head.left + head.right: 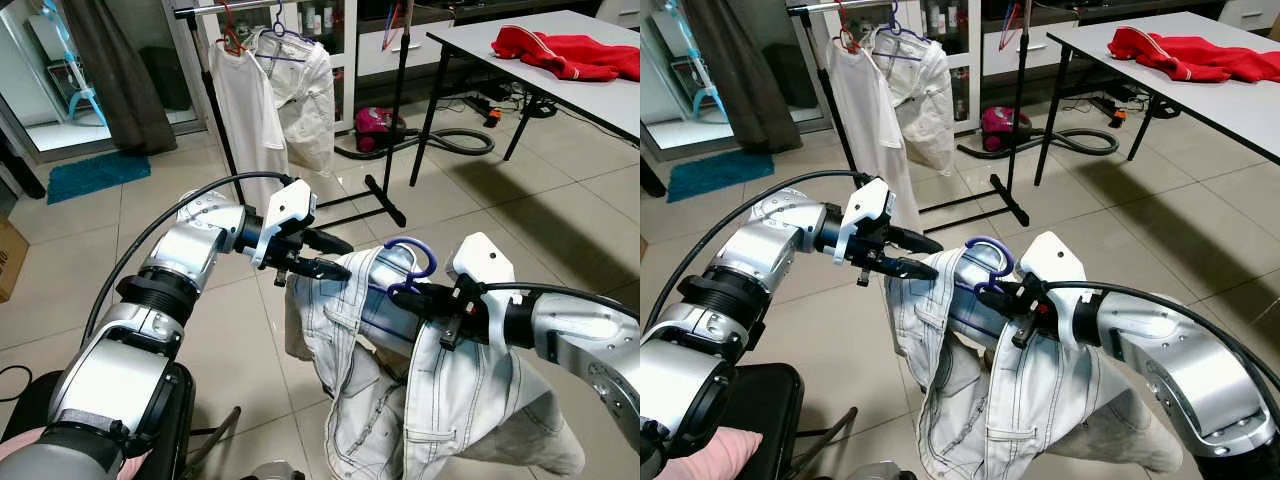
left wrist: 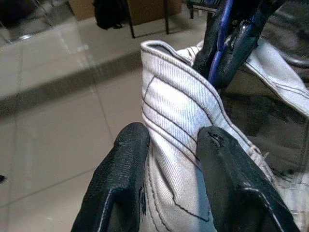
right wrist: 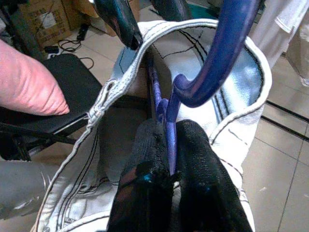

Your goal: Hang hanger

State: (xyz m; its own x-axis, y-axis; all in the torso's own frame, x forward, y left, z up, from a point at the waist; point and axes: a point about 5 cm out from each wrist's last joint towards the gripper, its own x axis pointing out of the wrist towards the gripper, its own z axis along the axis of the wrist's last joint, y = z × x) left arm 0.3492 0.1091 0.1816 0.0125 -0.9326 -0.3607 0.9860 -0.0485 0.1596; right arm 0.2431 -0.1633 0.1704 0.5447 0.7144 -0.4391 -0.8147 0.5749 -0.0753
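Pinching the neck of a blue hanger (image 3: 212,63) between its two black fingers (image 3: 145,183), the right gripper (image 1: 425,297) holds it up in mid-air with a pale denim jacket (image 1: 400,400) draped on it. The left gripper (image 1: 325,255) is open at the jacket's collar edge (image 2: 169,111), just beside the hook. Beyond them stands a black clothes rack (image 1: 395,120) carrying white garments (image 1: 250,110) on hangers. To the right, a red garment (image 1: 570,52) lies on a white table (image 1: 500,70). A vacuum cleaner (image 1: 375,128) sits on the tiled floor.

Red garment (image 1: 570,52) on white table (image 1: 600,95), vacuum cleaner (image 1: 378,128) below, blue mat (image 1: 95,174) by doorway.
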